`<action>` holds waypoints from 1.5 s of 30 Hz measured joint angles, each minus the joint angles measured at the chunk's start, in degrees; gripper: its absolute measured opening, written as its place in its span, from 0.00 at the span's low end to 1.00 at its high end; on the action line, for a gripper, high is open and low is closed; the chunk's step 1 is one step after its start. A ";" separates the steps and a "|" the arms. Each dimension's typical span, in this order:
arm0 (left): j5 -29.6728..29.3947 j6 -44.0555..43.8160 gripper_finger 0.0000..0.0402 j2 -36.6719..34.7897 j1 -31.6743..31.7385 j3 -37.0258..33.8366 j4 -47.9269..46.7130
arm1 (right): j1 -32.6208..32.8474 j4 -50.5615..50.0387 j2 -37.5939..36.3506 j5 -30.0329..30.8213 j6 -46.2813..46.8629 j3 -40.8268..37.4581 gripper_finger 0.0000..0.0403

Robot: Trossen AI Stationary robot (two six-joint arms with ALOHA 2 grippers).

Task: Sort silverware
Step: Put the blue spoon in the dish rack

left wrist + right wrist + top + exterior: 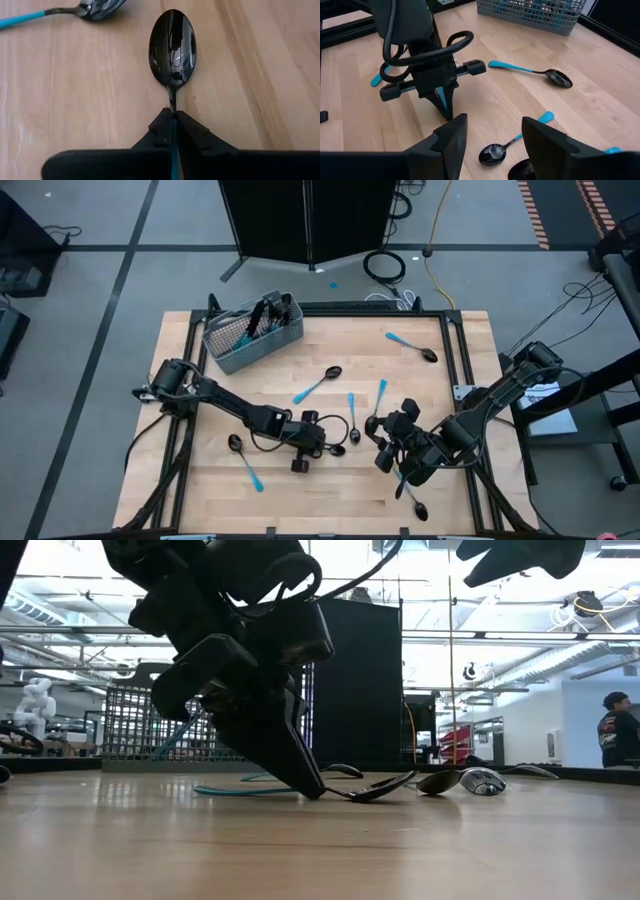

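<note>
The silverware is dark-headed spoons with light-blue handles, scattered over the wooden table (430, 380). One spoon (172, 47) lies at the table's middle with its bowl up, and my left gripper (172, 116) is shut on it. In the low view the left gripper's tips (305, 780) reach down to the tabletop, and the spoon's bowl (385, 787) sticks out beyond them. My right gripper (492, 137) hovers open a little to the right of it, above another spoon (495, 154), touching nothing. My left gripper pinches the spoon between its two fingers where the dark neck meets the blue handle (173, 111). The fingers slant down from the table's left side and lie along the spoon. The handle (173, 150) runs back between them. The bowl rests on the table.
A grey wire-mesh basket (252, 332) holding several pieces stands at the far left. Loose spoons lie at the far right (410, 347), in the middle (318, 385), near the left (245, 462) and near the right (412, 502). Black rails (455, 350) frame the table.
</note>
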 joint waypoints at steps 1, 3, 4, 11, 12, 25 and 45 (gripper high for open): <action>0.00 0.34 0.02 0.00 0.00 -0.02 0.31 | 0.00 0.00 0.00 -0.07 -0.02 0.00 0.45; -0.13 1.63 0.01 -0.59 -0.22 -0.02 0.29 | 0.02 -0.17 0.00 -0.47 -0.04 0.00 0.45; -0.83 2.29 0.01 -1.35 -0.43 -0.10 -0.28 | 0.05 -0.44 0.00 -0.58 -0.05 0.00 0.45; -12.75 5.78 0.00 -12.57 -2.84 -0.09 -8.44 | 0.79 -3.72 -0.02 -0.97 2.08 0.00 0.45; -14.39 5.94 0.00 -14.94 -2.95 -0.09 -9.66 | 0.79 -4.01 -0.02 -1.53 2.46 0.00 0.45; -30.30 13.62 0.00 -50.94 9.55 -9.37 -2.33 | 0.42 -4.36 -0.02 -1.37 1.23 0.00 0.45; 9.18 2.65 0.00 -36.64 52.90 -20.15 46.58 | -10.65 -4.30 -0.02 22.94 -10.16 -2.13 0.45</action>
